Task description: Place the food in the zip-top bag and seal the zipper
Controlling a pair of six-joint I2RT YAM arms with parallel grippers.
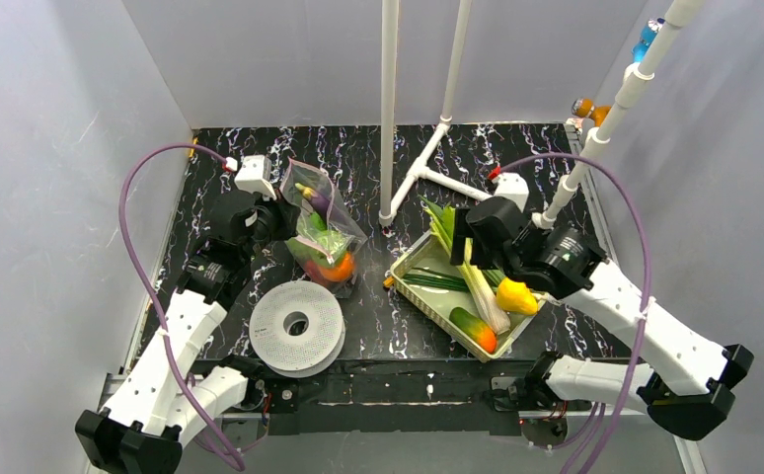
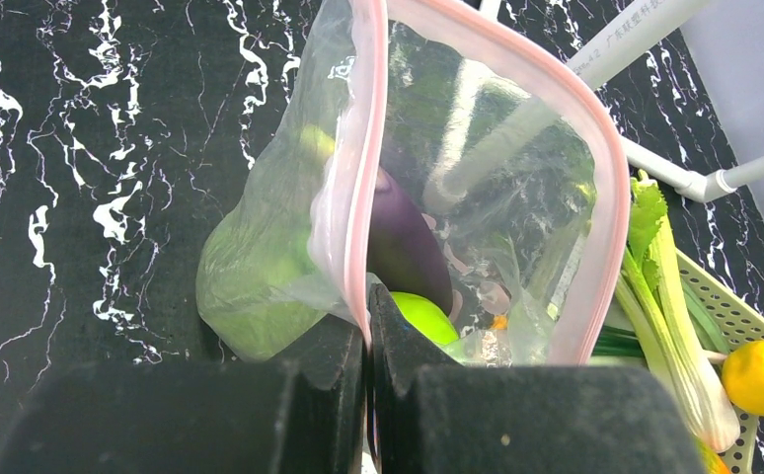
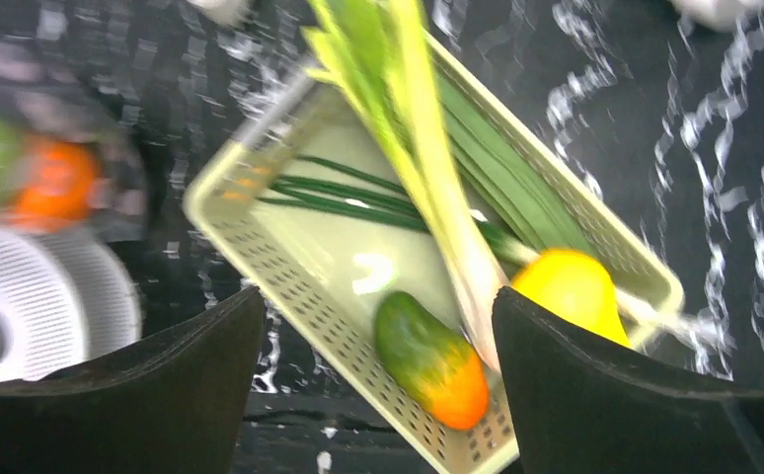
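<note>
From above, the pale green tray point(image 1: 410, 259) lies on the black marbled table point(image 1: 220, 148). The zip-top bag point(image 1: 324, 212) stands to the left of the tray, apart from it, with an eggplant point(image 1: 316, 200) and an orange point(image 1: 339, 267) showing through the plastic. The left gripper point(image 1: 284, 215) sits at the bag's edge on the side away from the tray. A white spool point(image 1: 296, 327) lies left of the tray's near corner. Inside the tray are leeks point(image 1: 477, 281), a yellow pear point(image 1: 516, 296) and a green-and-orange papaya. The right gripper point(image 1: 467, 237) hangs over the tray's far end, with its fingers hidden from this angle.

In the left wrist view, the left gripper point(image 2: 368, 336) has its jaws pressed together, pinching the pink zipper point(image 2: 358, 148) at one end of the bag's mouth. The rest of the mouth gapes wide toward the tray point(image 2: 743, 316). The eggplant point(image 2: 403, 242) and a green apple point(image 2: 422, 316) lie inside.

The right wrist view is blurred. The right gripper point(image 3: 376, 296) is spread wide above the tray point(image 3: 250, 242), holding nothing. The papaya point(image 3: 429, 357), pear point(image 3: 571, 291) and leeks point(image 3: 427, 168) lie in the tray. The spool point(image 3: 33, 301) and orange point(image 3: 52, 183) are off to the tray's left
</note>
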